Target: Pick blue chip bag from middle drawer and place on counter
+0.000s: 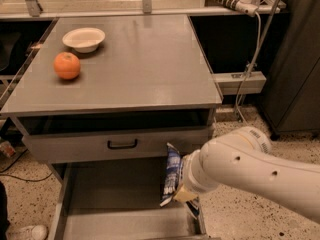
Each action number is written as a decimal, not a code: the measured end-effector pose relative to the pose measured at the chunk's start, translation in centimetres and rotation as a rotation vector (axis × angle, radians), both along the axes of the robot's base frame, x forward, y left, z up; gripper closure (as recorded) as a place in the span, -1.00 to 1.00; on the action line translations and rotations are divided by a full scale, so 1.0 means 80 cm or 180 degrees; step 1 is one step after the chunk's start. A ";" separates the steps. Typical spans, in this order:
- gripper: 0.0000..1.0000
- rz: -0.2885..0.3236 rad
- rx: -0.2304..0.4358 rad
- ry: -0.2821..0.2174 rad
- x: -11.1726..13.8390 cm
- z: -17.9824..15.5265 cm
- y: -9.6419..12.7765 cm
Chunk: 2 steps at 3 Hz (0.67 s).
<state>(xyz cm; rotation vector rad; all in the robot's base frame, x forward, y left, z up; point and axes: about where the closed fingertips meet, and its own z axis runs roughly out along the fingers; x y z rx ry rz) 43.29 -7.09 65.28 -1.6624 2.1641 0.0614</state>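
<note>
Camera view, gripper (182, 197) at five o'clock, clamped on the blue chip bag (172, 171), bag upright over the right side of the open middle drawer (112, 196), counter (135, 69) at twelve o'clock, orange (67, 65) and white bowl (84, 38) at its ten o'clock
</note>
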 end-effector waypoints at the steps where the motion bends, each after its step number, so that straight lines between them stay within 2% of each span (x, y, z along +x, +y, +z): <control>1: 1.00 0.0056 -0.0106 -0.0108 -0.002 0.045 -0.005; 2: 1.00 0.0060 -0.0117 -0.0111 -0.003 0.047 -0.005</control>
